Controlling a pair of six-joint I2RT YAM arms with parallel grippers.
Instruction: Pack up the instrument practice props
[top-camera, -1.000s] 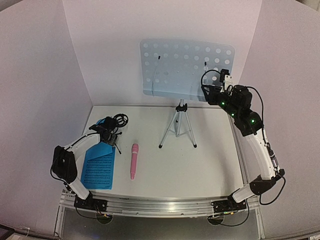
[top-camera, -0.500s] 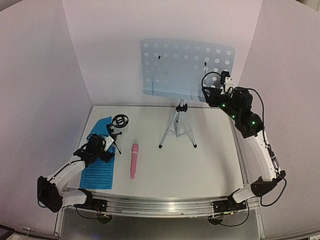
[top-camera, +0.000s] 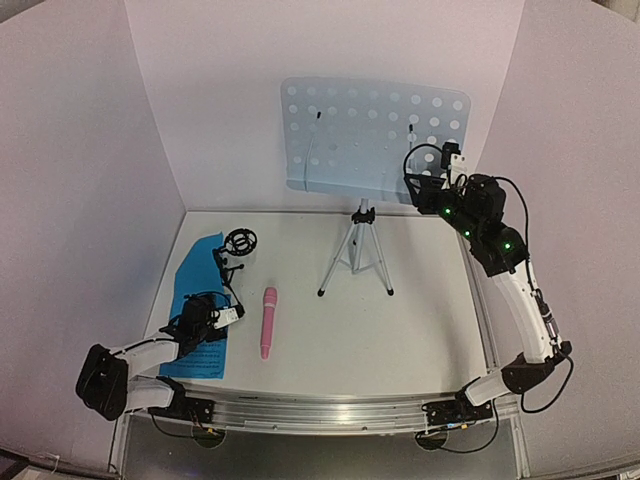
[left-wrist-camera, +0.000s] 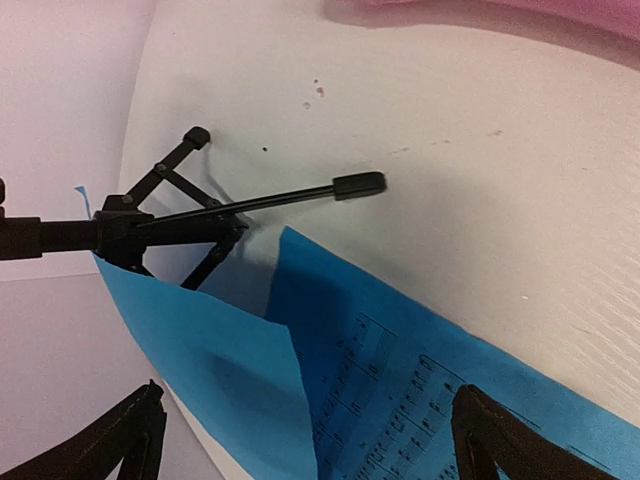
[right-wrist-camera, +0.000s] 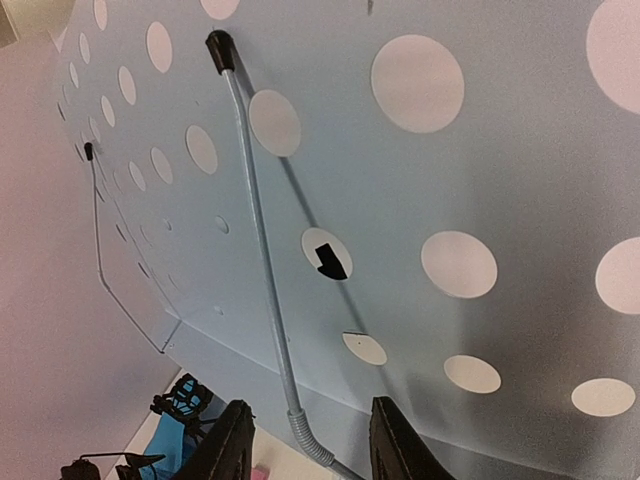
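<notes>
The left gripper and right gripper both have fingers parted and empty. Lifting the blue sheet-music pages may tip the tripod mic stand touching them.

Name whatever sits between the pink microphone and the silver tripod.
Nothing: the top view shows only bare table between the pink microphone and the silver tripod.
</notes>
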